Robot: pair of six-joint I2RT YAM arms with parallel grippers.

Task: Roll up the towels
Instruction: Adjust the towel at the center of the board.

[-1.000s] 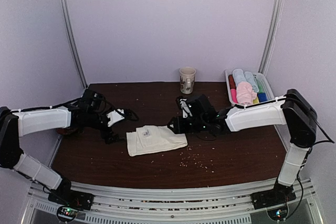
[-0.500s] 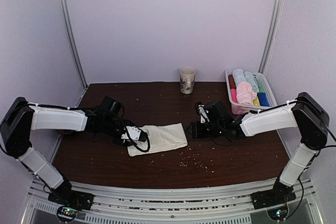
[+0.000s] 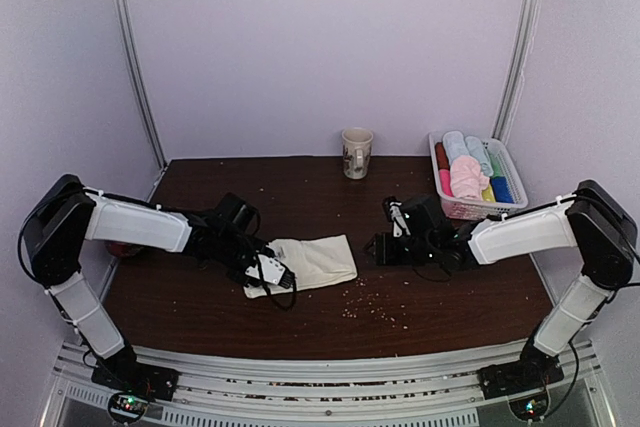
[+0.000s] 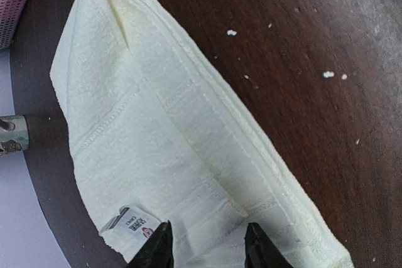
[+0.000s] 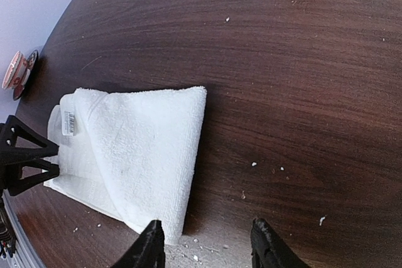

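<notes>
Left tool (image 4: pixel 207 249): jaws narrowed, astride the labelled end of the cream-white towel (image 4: pixel 163 136). Cloth lies between them; cannot tell whether it is pinched.

Right tool (image 5: pixel 204 246): half-wide, empty, low over bare bench (image 5: pixel 301 92), near the towel's opposite end.

Towel: folded, flat, mid-bench, not yet rolled. Pale pink towel (image 3: pixel 465 179) sits in the basket (image 3: pixel 437 159), far right.

Step, as judged: taking the starting edge.

Next: a firm grip, then turn that end over, keeping the roll tight and square.

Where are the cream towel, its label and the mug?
cream towel (image 3: pixel 318 257), top view, middle of the folded cloth.
label (image 4: pixel 130 225), left wrist view, centre of the tag.
mug (image 3: pixel 356 155), top view, its side wall.
</notes>
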